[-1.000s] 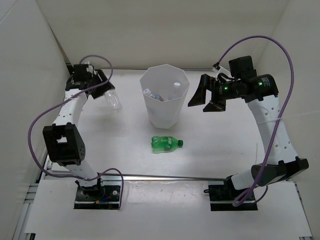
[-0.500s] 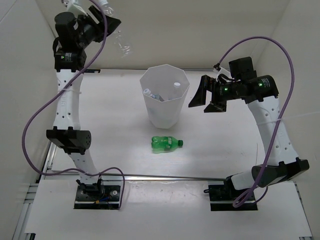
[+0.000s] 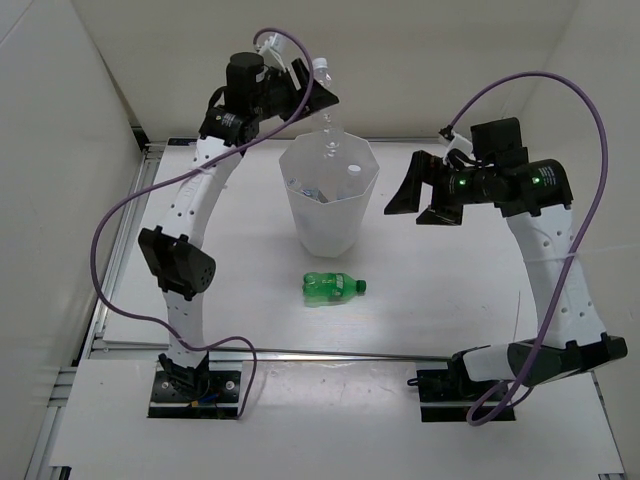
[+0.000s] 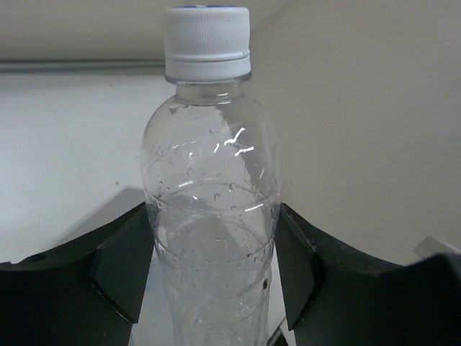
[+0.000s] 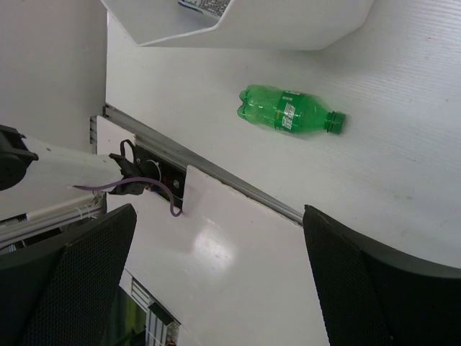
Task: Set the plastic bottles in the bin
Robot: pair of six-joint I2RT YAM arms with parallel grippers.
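One clear white-capped plastic bottle [image 4: 212, 202], pinched by left gripper [image 3: 312, 90] above white faceted translucent bin [image 3: 330, 225], upper centre (other bottles [image 3: 310, 188] inside). One green plastic bottle [image 3: 333, 287], lying mid-frame below bin; right gripper [image 3: 420, 205] spread.

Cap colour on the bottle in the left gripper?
White cap on the clear bottle; the left wrist view shows it best.

White table [image 3: 450, 300] bears the bin [image 3: 330, 228] and green bottle [image 3: 333, 287].
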